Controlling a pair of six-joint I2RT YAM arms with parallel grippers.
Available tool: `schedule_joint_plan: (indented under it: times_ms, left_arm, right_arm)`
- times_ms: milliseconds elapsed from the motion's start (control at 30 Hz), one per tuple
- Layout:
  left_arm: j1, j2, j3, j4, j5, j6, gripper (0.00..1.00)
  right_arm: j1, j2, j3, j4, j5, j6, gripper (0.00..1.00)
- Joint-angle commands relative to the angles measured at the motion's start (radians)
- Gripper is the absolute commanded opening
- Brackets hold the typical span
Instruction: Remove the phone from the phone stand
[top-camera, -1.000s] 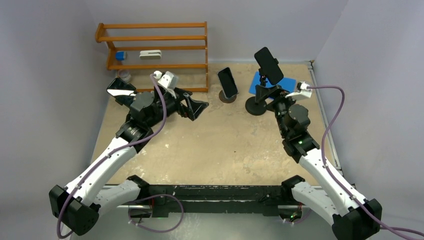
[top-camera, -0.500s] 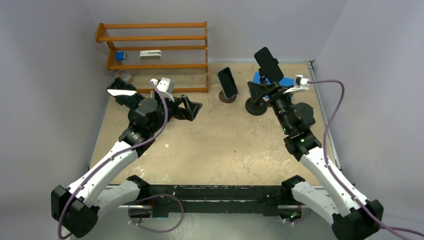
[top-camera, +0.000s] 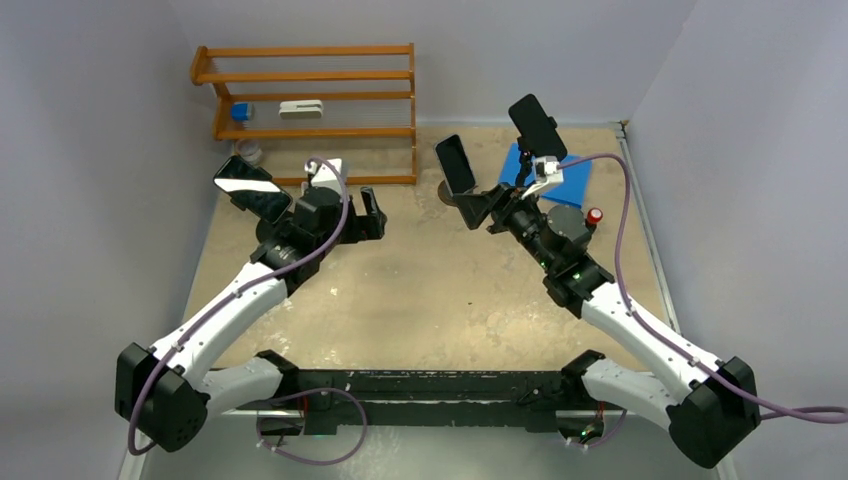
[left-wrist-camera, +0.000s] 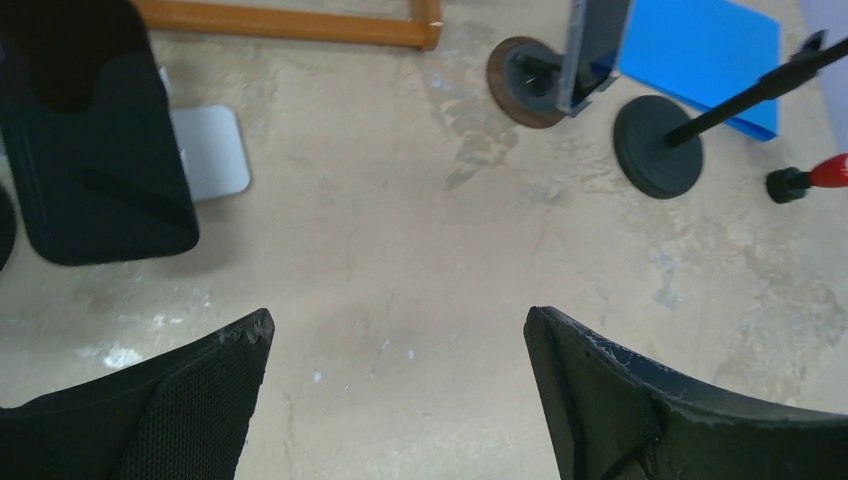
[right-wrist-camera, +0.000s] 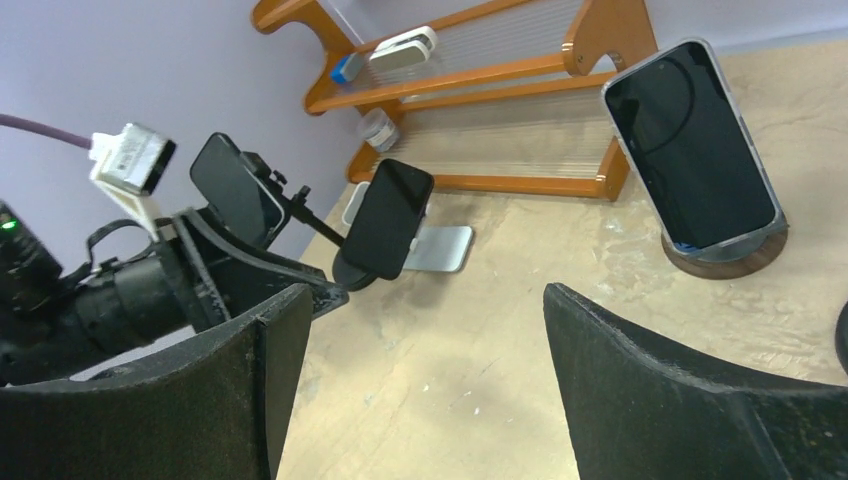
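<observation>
Just ahead of the right gripper (right-wrist-camera: 425, 292), a bit right of its wide-open, empty jaws, the phone (right-wrist-camera: 690, 145) leans on its stand (right-wrist-camera: 728, 257). Probably best to centre it first, then close and lift. Meanwhile the left gripper (left-wrist-camera: 397, 315) is open and empty too.

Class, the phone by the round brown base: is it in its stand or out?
In. The phone leans back upright, its bottom edge seated in the round brown stand.
</observation>
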Motion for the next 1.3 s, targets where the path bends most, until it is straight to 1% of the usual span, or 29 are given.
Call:
schedule_joint_plan:
  times_ms: [0,167,367,500,633,733,967,1133,1200,1267]
  left_arm:
    - [0.040,0.010,0.019,-0.064,-0.031,-0.059,0.95]
    - [0.133,-0.012,-0.075,-0.056,0.073,-0.138,0.95]
    - [0.165,-0.094,-0.180,0.026,0.066,-0.202,0.91]
    - [0.171,-0.148,-0.261,0.114,0.020,-0.241,0.84]
    - [0.182,-0.143,-0.303,0.175,-0.005,-0.284,0.71]
    - [0.187,-0.117,-0.330,0.219,-0.028,-0.328,0.69]
    - [0.197,-0.106,-0.424,0.421,-0.117,-0.333,0.67]
    - [0.206,-0.073,-0.534,0.642,-0.196,-0.325,0.68]
    - [0.209,-0.048,-0.560,0.728,-0.203,-0.308,0.68]
    - [0.212,-0.014,-0.559,0.769,-0.208,-0.299,0.68]
  right_arm:
    - [0.015,-0.015,-0.013,0.092,-0.028,-0.012,0.87]
    - [0.015,-0.044,-0.035,0.094,-0.044,-0.019,0.87]
    - [0.016,-0.063,-0.063,0.105,-0.065,-0.020,0.87]
    - [0.015,-0.073,-0.064,0.098,-0.066,-0.029,0.87]
    - [0.016,-0.093,-0.068,0.086,-0.051,-0.041,0.87]
    - [0.016,-0.113,-0.074,0.082,-0.052,-0.043,0.87]
    - [0.016,-0.160,-0.084,0.058,-0.045,-0.055,0.88]
    - [0.015,-0.174,-0.090,0.059,-0.049,-0.055,0.88]
    - [0.016,-0.175,-0.090,0.060,-0.051,-0.056,0.88]
    - [0.015,-0.178,-0.090,0.060,-0.050,-0.055,0.88]
